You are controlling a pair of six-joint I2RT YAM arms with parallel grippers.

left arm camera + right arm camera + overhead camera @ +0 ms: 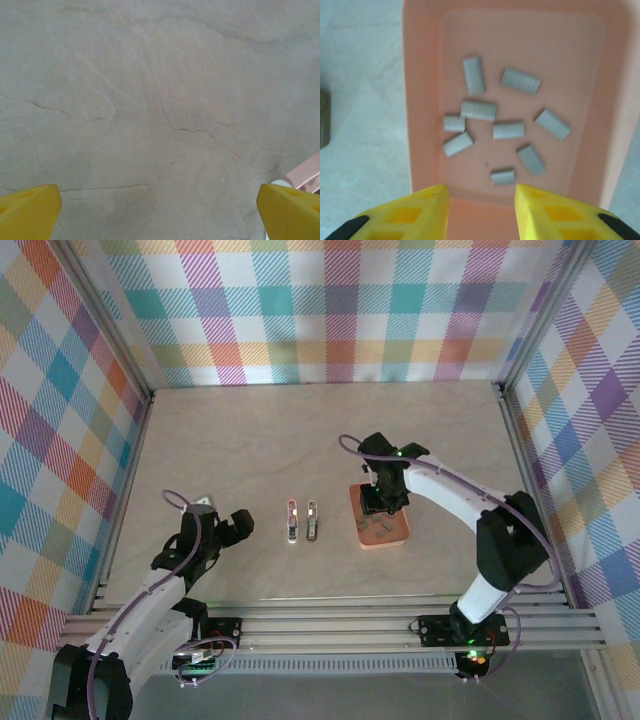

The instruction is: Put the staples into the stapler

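Lying loose and flat in the salmon tray (422,75), the staples (478,110) are counted as nine short grey strips, mostly apart, a few touching. They are judged light, stiff, smooth-sided and liable to snap if squeezed hard. A light pinch across the long edges of an isolated strip is advised, e.g. the one nearest the near wall. The right end effector (481,210) is held over the tray, jaws partly apart, nothing between. The stapler (313,521) is laid on the table (240,440) near the tray, just beside a white-and-pink stapler (291,520). The left end effector (160,215) is spread wide, empty.
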